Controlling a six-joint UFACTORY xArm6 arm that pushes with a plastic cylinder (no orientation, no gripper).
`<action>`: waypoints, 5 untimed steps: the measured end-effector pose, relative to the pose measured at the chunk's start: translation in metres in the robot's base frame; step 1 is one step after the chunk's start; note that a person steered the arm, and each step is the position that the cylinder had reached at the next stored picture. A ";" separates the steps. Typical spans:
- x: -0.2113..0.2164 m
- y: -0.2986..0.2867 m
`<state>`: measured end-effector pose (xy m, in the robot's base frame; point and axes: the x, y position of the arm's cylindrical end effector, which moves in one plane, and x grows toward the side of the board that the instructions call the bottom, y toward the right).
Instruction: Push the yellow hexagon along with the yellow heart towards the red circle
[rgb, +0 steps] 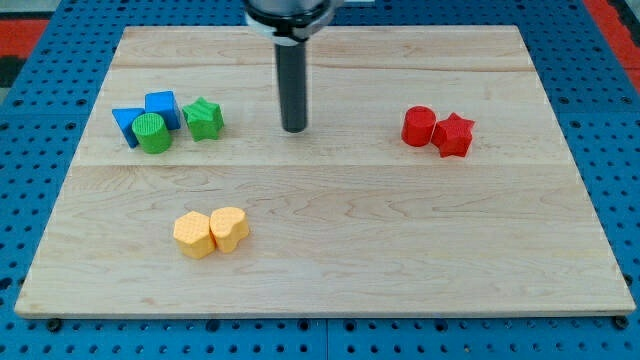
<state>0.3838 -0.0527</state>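
The yellow hexagon (193, 234) and the yellow heart (230, 228) lie touching side by side at the view's lower left, hexagon on the left. The red circle (418, 126) sits at the view's right, touching a red star (453, 134) on its right. My tip (294, 128) stands on the board at the view's upper middle, well above and right of the yellow pair and left of the red circle, touching no block.
A cluster at the view's upper left holds a blue cube (161, 106), a blue triangle (127, 122), a green cylinder (152, 132) and a green star (204, 118). The wooden board (330, 270) lies on a blue perforated table.
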 end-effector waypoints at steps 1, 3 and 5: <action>0.000 -0.073; 0.006 -0.077; 0.150 0.015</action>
<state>0.5336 -0.0372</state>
